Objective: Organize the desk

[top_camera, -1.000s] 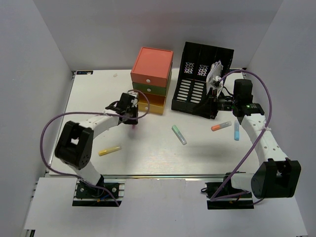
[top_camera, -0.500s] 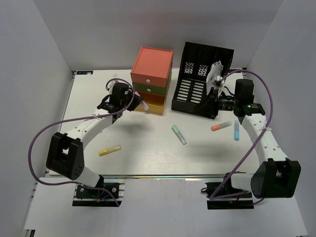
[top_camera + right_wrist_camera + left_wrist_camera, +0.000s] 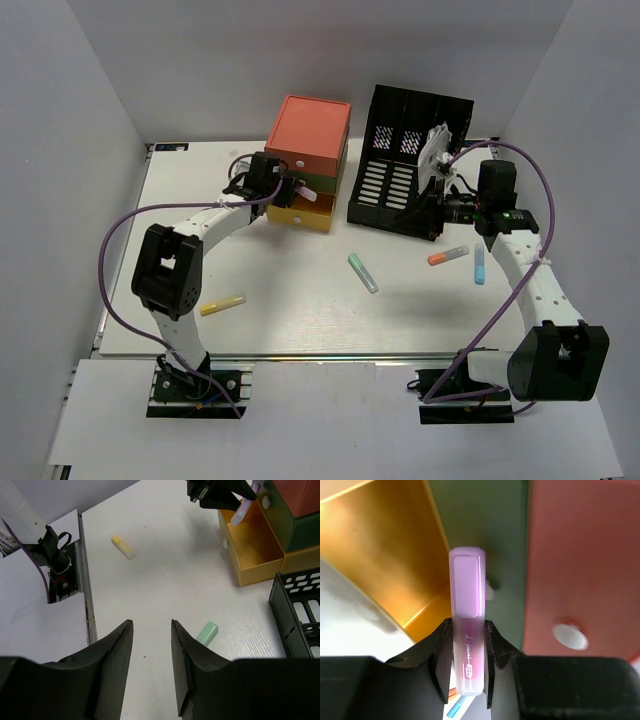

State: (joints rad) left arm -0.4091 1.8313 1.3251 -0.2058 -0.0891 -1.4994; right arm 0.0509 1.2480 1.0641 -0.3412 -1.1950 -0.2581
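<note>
Obs: Left gripper [image 3: 468,665] has swung from the bare desk [image 3: 300,320] in front of the drawer box [image 3: 308,160] up to the box's front face, at the rim of its pulled-out yellow drawer [image 3: 250,550]. The right arm has barely shifted.

Chk: Load?

Obs: Jaws pinch a purple tube [image 3: 466,605] by its lower half, with the capped end leading toward the box. I judge the low hold leaves the tip free to go into the drawer first.

Chk: Why that drawer?

Obs: It is the only one open. The green and orange drawers above it are shut, so it is likely the bin meant for loose tubes.

Chk: Right gripper [image 3: 151,630]?

Obs: Jaws stand apart with nothing between them. It hangs right of the box, by the black file rack [image 3: 400,180], probably parked out of the left arm's way.

Chk: Desk status?

Obs: The white top spreads under and in front of the box. Yellow tube [image 3: 222,304] lies well to the box's front-left. The green tube [image 3: 363,272], orange tube [image 3: 447,256] and blue tube [image 3: 480,266] lie to its front-right. Four are still out, so I judge the task less than half done.
</note>
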